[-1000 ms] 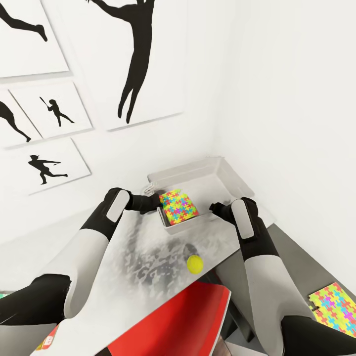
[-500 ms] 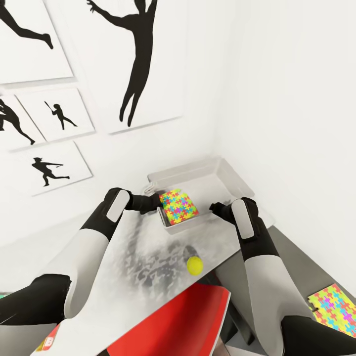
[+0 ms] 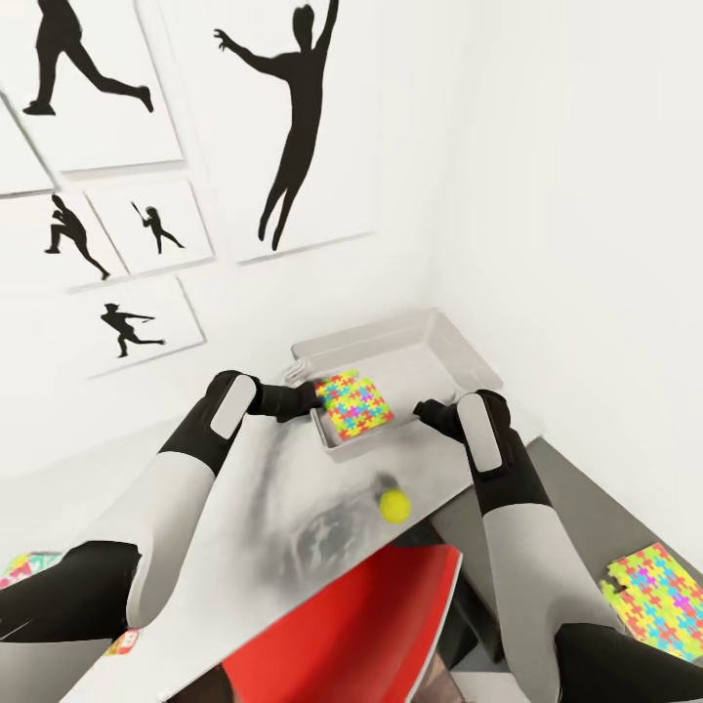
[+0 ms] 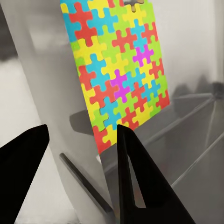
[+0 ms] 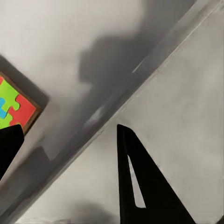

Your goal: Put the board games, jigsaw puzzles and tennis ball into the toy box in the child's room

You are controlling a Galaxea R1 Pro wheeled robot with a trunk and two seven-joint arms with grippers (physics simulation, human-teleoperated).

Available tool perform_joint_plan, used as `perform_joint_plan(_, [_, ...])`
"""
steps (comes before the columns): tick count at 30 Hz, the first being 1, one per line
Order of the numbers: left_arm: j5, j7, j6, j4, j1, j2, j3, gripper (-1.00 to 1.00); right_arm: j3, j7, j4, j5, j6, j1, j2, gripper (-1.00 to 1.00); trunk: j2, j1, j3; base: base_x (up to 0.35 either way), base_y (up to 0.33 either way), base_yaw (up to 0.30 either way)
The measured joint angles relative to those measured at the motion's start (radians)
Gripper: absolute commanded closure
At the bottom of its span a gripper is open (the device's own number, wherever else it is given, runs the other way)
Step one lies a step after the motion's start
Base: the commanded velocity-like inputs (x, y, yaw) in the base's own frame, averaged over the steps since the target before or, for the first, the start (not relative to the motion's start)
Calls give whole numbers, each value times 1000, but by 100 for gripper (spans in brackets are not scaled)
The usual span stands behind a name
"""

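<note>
The grey toy box (image 3: 459, 353) stands at the far corner of the table, against the walls. One colourful jigsaw puzzle (image 3: 353, 403) (image 4: 119, 74) leans inside its near end. My left gripper (image 3: 308, 395) (image 4: 79, 154) is open at the box's near left corner, with the box wall (image 4: 56, 93) in front of its fingers. On the other side, my right gripper (image 3: 425, 410) (image 5: 65, 154) is open over the box's rim (image 5: 140, 88). The yellow tennis ball (image 3: 394, 505) lies on the table near its edge. A red chair shows at the bottom. A second jigsaw puzzle (image 3: 659, 600) lies low at the right.
The white table (image 3: 264, 527) runs from the corner toward me. Framed silhouette pictures (image 3: 293, 127) hang on the wall behind it, and a plain white wall closes the right side. A dark surface (image 3: 586, 508) lies beside the table at the right. Colourful items (image 3: 24, 566) show at the lower left.
The whole view has swung, so the pictures and table sit differently in the frame. Both arms keep their places at the toy box.
</note>
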Motion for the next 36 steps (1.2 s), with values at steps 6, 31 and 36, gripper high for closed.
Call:
perform_joint_plan(6, [0,0,0,0,0,0,0,100,0,0,0,0,0,0,0,100,0,0,10,-230,199,79])
perform_joint_plan(31, [-1,0,1,0,0,0,1,100,-1,2,0,2,1,1,0,100,0,0,32,-155,144,94])
perform_joint_plan(36, [-1,0,1,0,0,0,1,100,-1,2,0,2,1,0,0,100,0,0,32,-276,71,0])
